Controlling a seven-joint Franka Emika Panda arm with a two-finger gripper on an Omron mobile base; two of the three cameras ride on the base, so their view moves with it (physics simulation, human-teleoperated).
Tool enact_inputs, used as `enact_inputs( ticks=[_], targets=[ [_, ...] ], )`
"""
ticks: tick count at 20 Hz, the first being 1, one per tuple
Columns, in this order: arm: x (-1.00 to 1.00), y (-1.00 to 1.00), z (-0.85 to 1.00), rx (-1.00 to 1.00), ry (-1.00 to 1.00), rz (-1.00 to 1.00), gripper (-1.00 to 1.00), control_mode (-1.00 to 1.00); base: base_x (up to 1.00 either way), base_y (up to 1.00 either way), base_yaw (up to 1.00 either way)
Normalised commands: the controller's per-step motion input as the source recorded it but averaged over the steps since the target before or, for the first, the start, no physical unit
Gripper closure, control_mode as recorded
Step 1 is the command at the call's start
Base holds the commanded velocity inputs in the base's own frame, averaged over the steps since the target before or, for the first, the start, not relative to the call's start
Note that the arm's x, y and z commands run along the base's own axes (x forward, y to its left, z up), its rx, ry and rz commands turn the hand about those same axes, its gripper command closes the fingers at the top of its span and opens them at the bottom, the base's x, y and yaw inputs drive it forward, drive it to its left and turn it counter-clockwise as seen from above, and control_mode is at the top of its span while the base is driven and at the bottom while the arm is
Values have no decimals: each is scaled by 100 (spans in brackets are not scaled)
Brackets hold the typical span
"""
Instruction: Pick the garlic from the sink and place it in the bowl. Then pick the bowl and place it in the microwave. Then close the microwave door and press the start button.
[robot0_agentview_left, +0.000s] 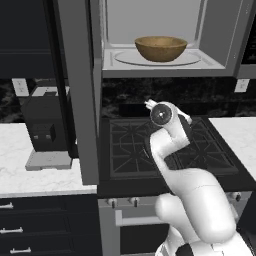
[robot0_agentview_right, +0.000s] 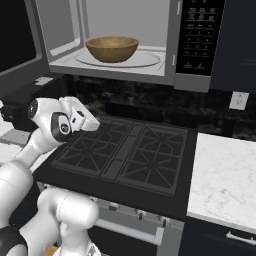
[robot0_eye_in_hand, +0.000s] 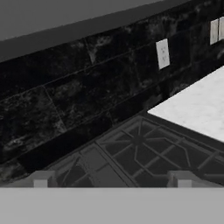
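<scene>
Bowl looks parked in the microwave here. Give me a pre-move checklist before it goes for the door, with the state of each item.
1. Bowl inside the microwave, sitting on the turntable: ok.
2. Garlic in the bowl: cannot tell, the bowl's inside is hidden from both base views.
3. Gripper empty, its fingertips wide apart, nothing between them: ok.
4. Gripper out of the cavity, low over the stove: ok.
5. Microwave door closed: not ok, it stands swung open on the left.
6. Door's swing path free: probably ok; the arm is below the microwave, though close to the door's lower edge.
</scene>
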Motion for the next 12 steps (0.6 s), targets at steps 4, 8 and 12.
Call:
enact_inputs(
  ticks=[4,8,12],
  targets=[
    [-19,48,-23,-20,-9,-11,-100,-100,0,0,0],
    [-14,79,-17,-24,-5,-19,-100,-100,0,0,0],
    [-30,90,-12,-26,-11,-20,-100,-100,0,0,0]
  ],
)
